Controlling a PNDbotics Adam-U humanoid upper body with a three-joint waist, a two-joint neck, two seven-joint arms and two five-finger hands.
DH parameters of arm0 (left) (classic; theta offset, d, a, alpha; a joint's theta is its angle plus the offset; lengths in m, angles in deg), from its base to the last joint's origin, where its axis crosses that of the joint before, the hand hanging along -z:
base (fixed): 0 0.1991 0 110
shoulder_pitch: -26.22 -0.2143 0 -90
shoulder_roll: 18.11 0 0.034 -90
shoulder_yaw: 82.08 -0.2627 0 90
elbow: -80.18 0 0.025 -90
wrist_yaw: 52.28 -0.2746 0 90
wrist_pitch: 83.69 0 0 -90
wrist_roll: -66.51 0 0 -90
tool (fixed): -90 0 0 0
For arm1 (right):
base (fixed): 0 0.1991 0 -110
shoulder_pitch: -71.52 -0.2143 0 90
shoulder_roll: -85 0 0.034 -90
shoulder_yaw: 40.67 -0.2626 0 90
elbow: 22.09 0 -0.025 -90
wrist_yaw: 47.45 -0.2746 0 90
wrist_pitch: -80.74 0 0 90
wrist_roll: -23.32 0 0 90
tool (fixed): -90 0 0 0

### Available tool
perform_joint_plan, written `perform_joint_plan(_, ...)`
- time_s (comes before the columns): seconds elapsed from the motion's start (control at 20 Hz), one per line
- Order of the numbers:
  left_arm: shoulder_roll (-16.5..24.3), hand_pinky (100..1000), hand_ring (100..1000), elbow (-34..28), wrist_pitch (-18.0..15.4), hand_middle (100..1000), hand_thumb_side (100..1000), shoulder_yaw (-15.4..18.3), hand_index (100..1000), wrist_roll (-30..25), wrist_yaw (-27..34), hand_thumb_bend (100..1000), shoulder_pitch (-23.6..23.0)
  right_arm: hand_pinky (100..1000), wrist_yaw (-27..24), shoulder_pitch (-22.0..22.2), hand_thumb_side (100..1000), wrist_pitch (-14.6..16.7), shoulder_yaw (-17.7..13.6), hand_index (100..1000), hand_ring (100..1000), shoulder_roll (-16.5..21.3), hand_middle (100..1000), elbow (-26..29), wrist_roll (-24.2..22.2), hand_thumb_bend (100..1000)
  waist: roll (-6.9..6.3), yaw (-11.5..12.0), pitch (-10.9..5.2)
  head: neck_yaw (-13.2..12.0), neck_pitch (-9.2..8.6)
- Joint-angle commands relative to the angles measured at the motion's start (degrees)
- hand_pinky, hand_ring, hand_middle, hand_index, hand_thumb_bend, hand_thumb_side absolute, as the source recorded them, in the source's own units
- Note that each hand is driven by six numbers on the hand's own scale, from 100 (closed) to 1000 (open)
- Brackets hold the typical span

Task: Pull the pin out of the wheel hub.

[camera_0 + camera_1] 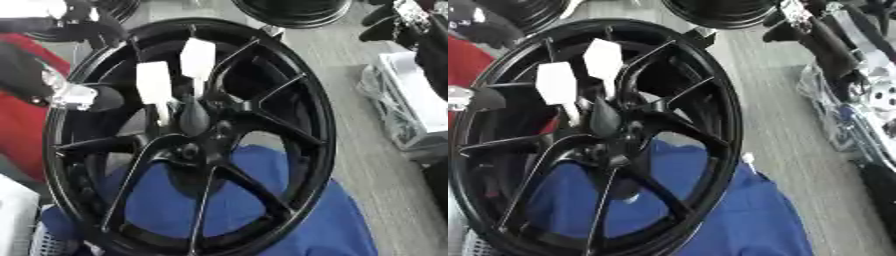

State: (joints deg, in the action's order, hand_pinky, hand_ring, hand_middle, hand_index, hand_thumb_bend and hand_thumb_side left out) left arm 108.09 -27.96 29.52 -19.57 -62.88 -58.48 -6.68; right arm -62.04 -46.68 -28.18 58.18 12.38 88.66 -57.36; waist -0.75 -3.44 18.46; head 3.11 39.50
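Grey flooring and blue cloth (262,210) lie behind the black wheel hub (192,140), lying flat, with two white-tagged pins (155,85) stuck near its centre. The left hand (74,95) at the rim and right hand (859,75) are open; a skewed pull could jam the pin. No writing is legible.

A glossy black wheel hub (254,107) (thin spokes meeting at its centre) lies flat; two white-tagged pins (156,85) sit near that centre.
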Motion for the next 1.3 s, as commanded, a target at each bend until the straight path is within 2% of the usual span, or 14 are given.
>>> perform_joint_plan(0.05, -1.4, 880, 839, 2.4, 0.0, 789, 555, -0.4, 922, -1.0, -0.7, 497, 2.6, 784, 0.4, -0.5, 754, 0.1, -0.4, 773, 620, 1.0, 593, 0.3, -0.1, 100, -0.02, 0.0, -1.30, 0.0, -0.03)
perform_joint_plan(0.15, -2.9, 882, 840, 4.1, 0.1, 790, 557, -1.2, 924, -2.0, -0.6, 533, 3.9, 784, 0.3, -0.5, 748, 0.0, -0.4, 774, 620, 0.9, 593, 0.3, -0.1, 100, -0.05, -0.1, -1.19, -0.1, -0.08)
perform_joint_plan(0.2, -3.6, 883, 841, 4.9, 0.3, 791, 554, -1.6, 925, -2.7, -0.2, 511, 4.4, 784, 0.3, -0.5, 758, 0.0, -0.4, 774, 619, 0.8, 593, 0.3, -0.1, 100, -0.08, -0.2, -1.09, -0.2, -0.13)
perform_joint_plan(0.35, -4.9, 887, 845, 6.5, 0.7, 796, 557, -2.4, 928, -4.2, 0.4, 531, 5.4, 784, 0.3, -0.5, 762, 0.0, -0.4, 774, 619, 0.8, 592, 0.2, 0.0, 100, -0.14, -0.3, -0.80, -0.3, -0.15)
perform_joint_plan(0.4, -5.1, 887, 846, 6.9, 0.7, 796, 559, -2.5, 928, -4.6, 0.4, 514, 5.6, 784, 0.3, -0.5, 759, 0.0, -0.4, 774, 619, 0.7, 592, 0.2, 0.0, 100, -0.17, -0.4, -0.69, -0.3, -0.14)
perform_joint_plan(0.5, -5.5, 887, 846, 7.6, 0.8, 797, 557, -2.5, 927, -5.0, 0.0, 543, 5.8, 784, 0.2, -0.6, 765, 0.0, -0.4, 774, 619, 0.7, 592, 0.2, 0.1, 100, -0.21, -0.4, -0.51, -0.4, -0.17)
perform_joint_plan(0.55, -5.8, 887, 846, 7.9, 0.8, 797, 551, -2.6, 927, -5.1, -0.3, 513, 6.0, 784, 0.2, -0.6, 764, 0.0, -0.3, 774, 619, 0.6, 592, 0.2, 0.1, 100, -0.22, -0.5, -0.42, -0.4, -0.21)
perform_joint_plan(0.6, -6.0, 887, 846, 8.4, 0.8, 797, 557, -2.6, 927, -5.3, -0.6, 545, 6.1, 784, 0.2, -0.7, 767, 0.1, -0.3, 774, 619, 0.6, 592, 0.2, 0.1, 100, -0.22, -0.5, -0.33, -0.5, -0.25)
perform_joint_plan(1.3, -7.9, 894, 858, 12.9, -1.3, 814, 534, -3.4, 909, -7.0, -5.6, 545, 5.9, 785, 0.1, -1.0, 781, 0.2, -0.2, 773, 618, 0.2, 591, 0.2, 0.0, 100, 0.03, -1.2, 0.93, -0.4, -1.24)
